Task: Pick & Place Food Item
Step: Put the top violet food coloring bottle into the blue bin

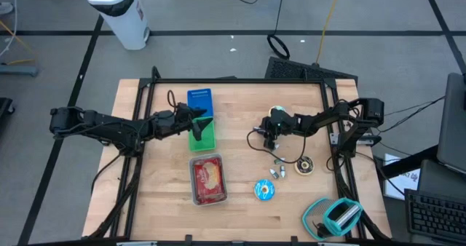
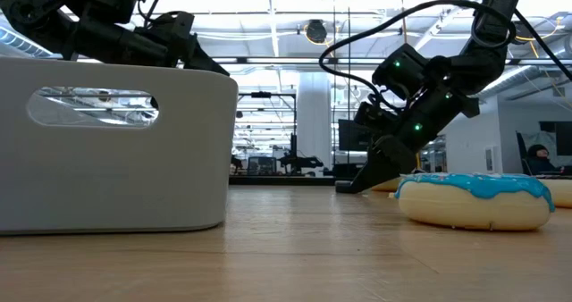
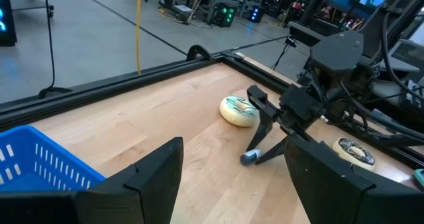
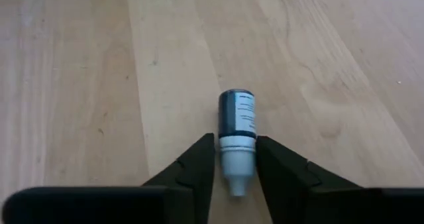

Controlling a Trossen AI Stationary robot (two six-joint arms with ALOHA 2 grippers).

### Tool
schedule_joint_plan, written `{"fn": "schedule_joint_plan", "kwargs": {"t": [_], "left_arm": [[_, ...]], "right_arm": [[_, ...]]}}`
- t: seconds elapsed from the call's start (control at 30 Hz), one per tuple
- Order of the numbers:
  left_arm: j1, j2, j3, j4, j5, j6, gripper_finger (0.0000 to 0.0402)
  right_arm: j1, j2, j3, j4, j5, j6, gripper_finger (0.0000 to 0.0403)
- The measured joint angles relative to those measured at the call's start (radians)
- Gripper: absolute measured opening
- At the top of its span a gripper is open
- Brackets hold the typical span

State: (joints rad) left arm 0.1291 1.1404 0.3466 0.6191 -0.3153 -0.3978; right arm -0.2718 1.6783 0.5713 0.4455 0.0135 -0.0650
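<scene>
1. On the wooden table (image 1: 240,202) I count three iced doughnuts: a blue-glazed one (image 1: 264,190), a white one with teal icing and a chocolate-and-white one (image 1: 303,166). There are also one clear tray of red food (image 1: 207,179), one blue basket (image 1: 199,100) and one green bin (image 1: 203,134).
2. The small dark bottle with a white cap (image 4: 236,139) lies flat on the table, its cap end between the fingers of the right gripper (image 4: 236,159). They stand close on each side of it.
3. A firm grip I cannot confirm.
4. The left gripper (image 3: 232,184) hangs above the baskets, fingers wide apart, holding nothing.
</scene>
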Motion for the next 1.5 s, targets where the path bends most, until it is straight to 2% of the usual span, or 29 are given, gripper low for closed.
{"fn": "schedule_joint_plan", "kwargs": {"t": [0.13,0.27,0.57,0.7,1.03,1.23,1.5], "left_arm": [[0.000,0.000,0.000,-0.003,0.000,0.000,0.0267],[0.000,0.000,0.000,-0.003,0.000,-0.022,0.0267],[0.000,0.000,0.000,0.000,0.028,-0.335,0.0267],[-0.008,0.000,0.000,0.004,0.082,-0.403,0.0267],[-0.070,0.016,0.000,0.022,0.084,-0.478,0.0267],[-0.105,0.143,0.053,0.095,0.090,-0.481,0.0267],[-0.113,0.412,0.284,0.090,0.173,-0.459,0.0267]], "right_arm": [[0.000,0.000,0.000,0.000,0.000,0.000,0.0072],[0.000,-0.009,-0.001,-0.003,0.000,0.000,0.0063],[0.029,-0.113,-0.004,0.007,0.011,-0.045,0.0076],[0.076,-0.159,-0.004,0.070,0.012,-0.100,0.0066],[0.196,-0.187,-0.003,0.261,0.044,-0.214,0.0072],[0.227,-0.187,0.002,0.284,0.095,-0.261,0.0069],[0.236,-0.188,0.018,0.277,0.095,-0.262,0.0072]]}}
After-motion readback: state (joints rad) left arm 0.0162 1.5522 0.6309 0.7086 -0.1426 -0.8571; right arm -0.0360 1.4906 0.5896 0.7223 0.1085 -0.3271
